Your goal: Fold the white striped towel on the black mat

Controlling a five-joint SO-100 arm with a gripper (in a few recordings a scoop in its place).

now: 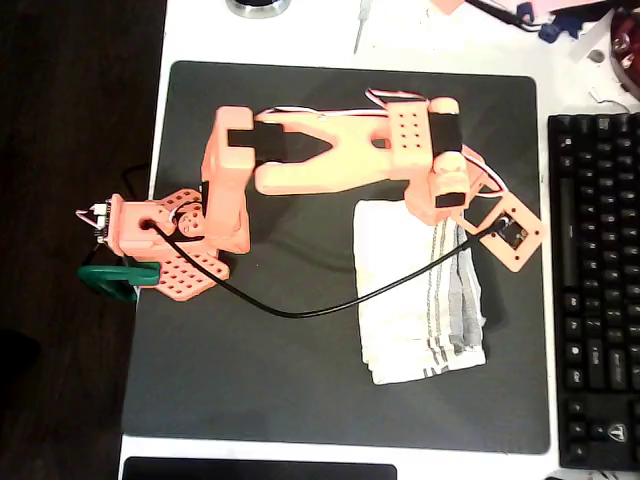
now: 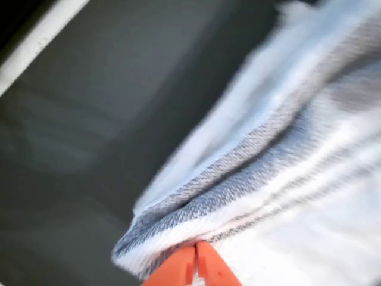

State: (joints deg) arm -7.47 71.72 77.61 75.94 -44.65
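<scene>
Your arm reaches right across the black mat [image 1: 250, 350], wrist over the white striped towel's [image 1: 410, 300] far edge. Pincer [image 2: 195, 253] tips look closed together against the towel's grey border, though wrist view's blurry. Open mat left; keyboard [image 1: 595, 290] right.

Orange arm [image 1: 330, 150] stretched from its base at the left across the black mat [image 1: 250, 350], wrist end over the top right corner of the white striped towel [image 1: 415, 295]. Towel folded into a tall strip on the mat's right half, grey stripes and border along its right side. Black cable [image 1: 300, 312] looping over mat and towel; black keyboard [image 1: 600, 290] just beside the mat's right edge.
</scene>
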